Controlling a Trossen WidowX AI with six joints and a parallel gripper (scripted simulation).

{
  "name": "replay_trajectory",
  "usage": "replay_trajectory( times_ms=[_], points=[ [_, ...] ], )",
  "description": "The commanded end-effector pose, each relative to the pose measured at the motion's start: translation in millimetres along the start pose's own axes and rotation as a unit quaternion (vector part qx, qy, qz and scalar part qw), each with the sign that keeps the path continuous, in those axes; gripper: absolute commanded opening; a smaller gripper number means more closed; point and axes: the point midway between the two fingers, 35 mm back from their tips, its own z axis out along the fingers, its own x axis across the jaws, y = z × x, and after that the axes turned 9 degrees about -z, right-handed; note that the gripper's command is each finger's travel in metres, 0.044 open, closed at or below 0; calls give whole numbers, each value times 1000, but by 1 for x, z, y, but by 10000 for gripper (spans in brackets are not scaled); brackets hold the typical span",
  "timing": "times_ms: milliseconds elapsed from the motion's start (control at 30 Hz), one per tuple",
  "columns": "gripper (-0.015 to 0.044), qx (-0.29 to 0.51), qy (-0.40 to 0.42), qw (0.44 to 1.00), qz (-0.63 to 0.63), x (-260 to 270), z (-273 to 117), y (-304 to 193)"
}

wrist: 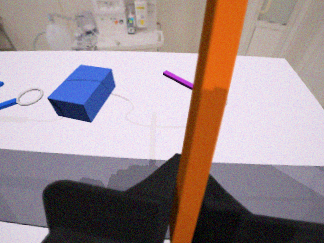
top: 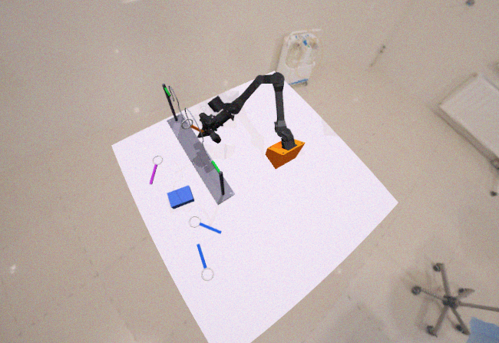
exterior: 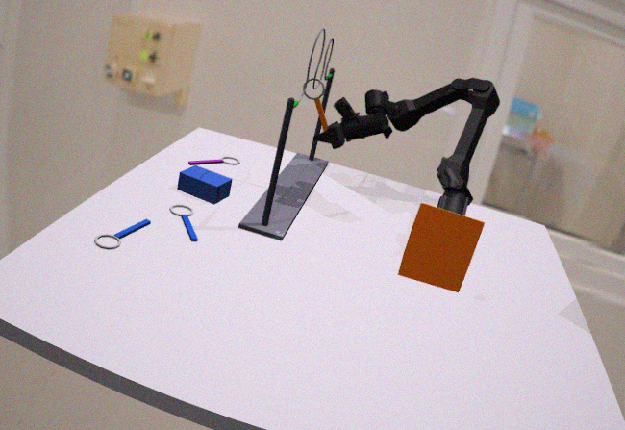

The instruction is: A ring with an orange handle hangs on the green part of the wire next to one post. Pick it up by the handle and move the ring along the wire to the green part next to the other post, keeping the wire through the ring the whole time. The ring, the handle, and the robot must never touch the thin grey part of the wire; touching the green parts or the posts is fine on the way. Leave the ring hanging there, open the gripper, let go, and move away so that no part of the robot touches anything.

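Observation:
The ring [top: 181, 123] [exterior: 304, 89] [wrist: 210, 114] with the orange handle [top: 196, 129] [exterior: 320, 114] is in the air over the grey baseplate [top: 209, 182] [exterior: 287, 197] [wrist: 50, 174], between the two black posts. It is nearer the far post [top: 171, 107] [exterior: 318, 122] than the near post [top: 221, 182] [exterior: 276, 167]. My gripper [top: 204, 130] [exterior: 327, 135] [wrist: 183, 160] is shut on the handle's lower end, with the ring pointing up. The thin grey wire [exterior: 321, 31] loops high above the ring. Green wire ends [top: 166, 90] [top: 215, 166] [exterior: 296, 104] [exterior: 329, 76] top each post.
On the white table lie a purple-handled ring [top: 153, 173] [exterior: 207, 162] [wrist: 177, 79], a blue block [top: 180, 196] [exterior: 204, 184] [wrist: 82, 92] and two blue-handled rings [top: 209, 228] [top: 200, 255] [exterior: 132, 228] [exterior: 188, 226]. The arm's orange base [top: 284, 153] [exterior: 439, 245] stands to the right of the baseplate.

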Motion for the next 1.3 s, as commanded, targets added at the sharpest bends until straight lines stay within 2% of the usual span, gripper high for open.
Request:
replay_trajectory(
  times_ms=[0,667,1267],
  points=[
    [-150,-1,9,1000,18,9,-4,2],
    [-150,4,105,977,183,68,-18,24],
    [-150,10,212,906,366,116,-46,69]
  ],
)
